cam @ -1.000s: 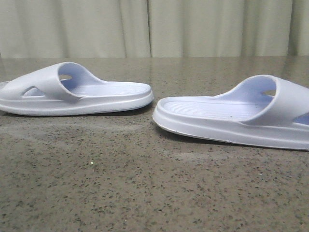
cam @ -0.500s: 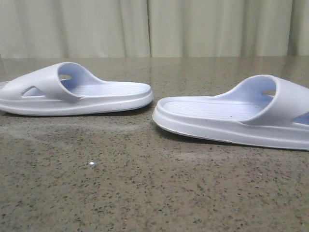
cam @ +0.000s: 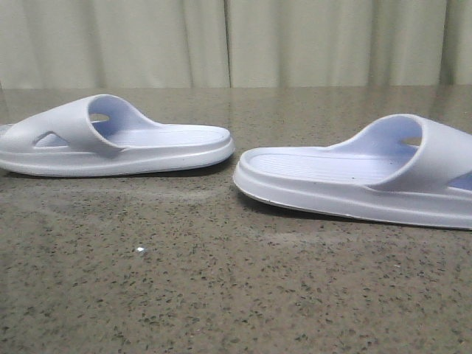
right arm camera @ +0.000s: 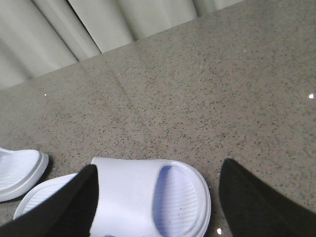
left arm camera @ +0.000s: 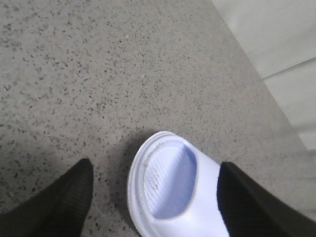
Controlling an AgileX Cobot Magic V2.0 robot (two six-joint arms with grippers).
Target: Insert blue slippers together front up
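While both blue slippers lie sole-down on the speckled counter point(cam: 221, 295), they are apart, heel ends turned toward each other with a narrow gap of bare stone between them. The left slipper point(cam: 118, 144) sits a little farther back, its wide strap arching near the left edge of the front view with a triangular side hole showing, its ribbed footbed running toward the middle. The right slipper point(cam: 354, 177) lies nearer the camera, its strap at the right edge and partly cut off by the frame. In the left wrist view, the left claw point(left arm camera: 153, 197) stands wide open, its two dark fingers point(left arm camera: 64, 202) set on either side of one end of the left slipper point(left arm camera: 173, 197); whether the far finger touches the foam I cannot tell. In the right wrist view, the right claw point(right arm camera: 155, 197) is likewise spread wide with nothing held, its fingers point(right arm camera: 256, 202) flanking the right slipper point(right arm camera: 143, 197), one finger overlapping the strap in the picture, the other clear of the rim. The other slipper's end point(right arm camera: 19, 173) shows just beside it. Pale curtains point(cam: 236, 40) hang behind the counter.
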